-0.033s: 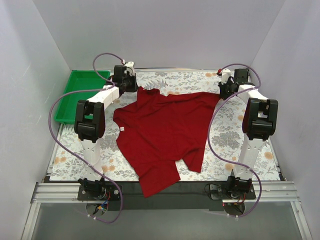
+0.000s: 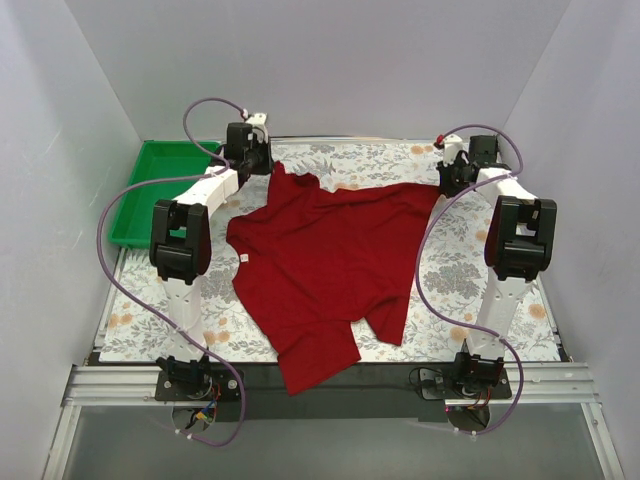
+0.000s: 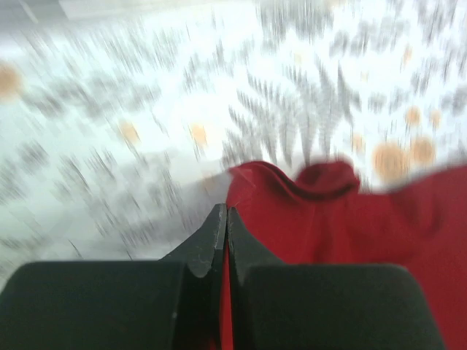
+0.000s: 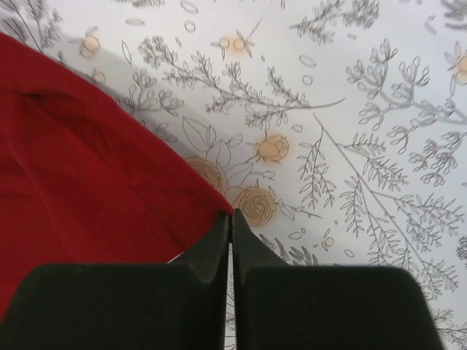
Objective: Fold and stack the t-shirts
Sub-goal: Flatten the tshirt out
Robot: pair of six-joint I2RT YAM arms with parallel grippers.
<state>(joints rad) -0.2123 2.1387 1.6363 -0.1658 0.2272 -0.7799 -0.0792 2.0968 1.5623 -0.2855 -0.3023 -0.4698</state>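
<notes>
A dark red t-shirt (image 2: 320,260) lies spread and rumpled on the floral tablecloth, its small white neck label (image 2: 245,259) at the left. Its lower part hangs over the near table edge. My left gripper (image 2: 268,165) is at the far left, shut on a corner of the t-shirt (image 3: 343,219); red cloth shows between its fingers (image 3: 227,211). That corner is pulled up into a point. My right gripper (image 2: 441,183) is at the far right, shut (image 4: 231,215) on the tip of the shirt's other far corner (image 4: 73,175), low over the cloth.
A green tray (image 2: 165,190) stands on the table's far left corner. The floral tablecloth (image 2: 460,280) shows to the right of the shirt. White walls close in the back and both sides. Purple cables loop from both arms.
The left gripper has moved a little toward the far edge, drawing its shirt corner up and back with it. The right arm has not moved.
</notes>
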